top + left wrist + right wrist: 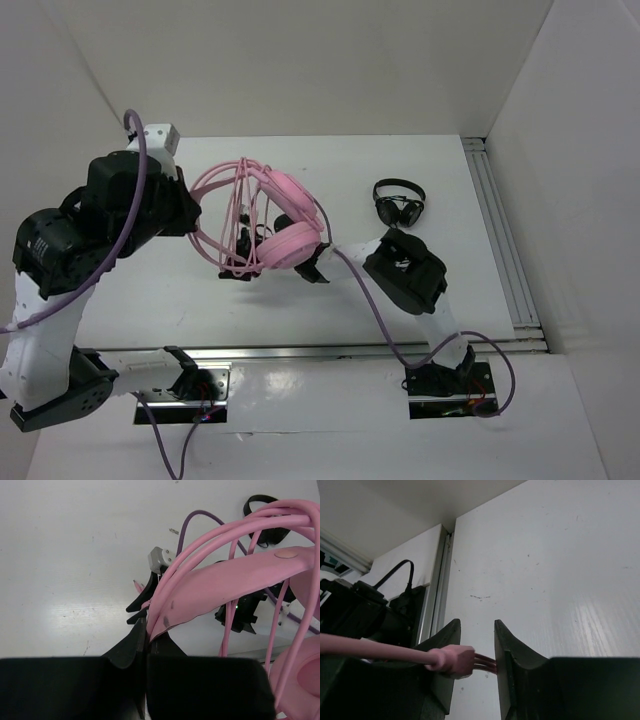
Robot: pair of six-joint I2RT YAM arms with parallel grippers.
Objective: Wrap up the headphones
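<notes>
The left arm (pixel 110 210) has its jaws clenched on the thin wire headband of the pink headphones (pixel 288 240), the band pinched right at their tips. From there the headband arches away from the jaws, and the round earcups hang at its far end, well above the jaws of the right arm (pixel 405 270). Those jaws stand apart, released, and the end of the pink cord (pixel 380 650) crosses the near finger into the gap between them. A small black headset (pixel 398 205) lies on the desk (pixel 300 310) beyond the right jaws.
</notes>
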